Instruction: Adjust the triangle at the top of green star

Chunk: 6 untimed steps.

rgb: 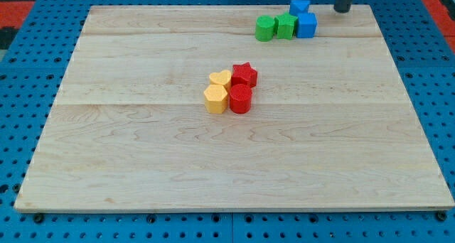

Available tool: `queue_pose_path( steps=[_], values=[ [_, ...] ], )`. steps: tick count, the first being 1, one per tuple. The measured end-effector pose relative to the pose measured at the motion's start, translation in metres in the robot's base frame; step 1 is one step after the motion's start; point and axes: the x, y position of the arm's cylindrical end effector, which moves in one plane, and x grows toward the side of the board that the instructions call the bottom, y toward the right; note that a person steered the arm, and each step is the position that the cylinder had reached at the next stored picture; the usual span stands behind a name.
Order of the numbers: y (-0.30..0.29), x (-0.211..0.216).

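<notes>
The green star (286, 25) sits near the view's top, right of centre, in a row with a green cylinder (265, 28) on its left and a blue cube-like block (306, 25) on its right. A smaller blue block (299, 6), apparently the triangle, lies just above the cube, up and to the right of the star. My tip (343, 11) is at the board's top edge, to the right of the blue blocks and apart from them.
A second cluster lies near the board's middle: a red star (244, 74), a red cylinder (240, 99), a yellow heart (220, 79) and a yellow hexagon (215, 99), all touching. The wooden board (213, 172) lies on a blue pegboard.
</notes>
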Motion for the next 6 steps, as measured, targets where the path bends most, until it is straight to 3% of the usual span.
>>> queue_pose_path(
  steps=[3, 5, 6],
  values=[
    [-0.083, 0.001],
    [-0.085, 0.021],
    [-0.068, 0.0]
  ],
)
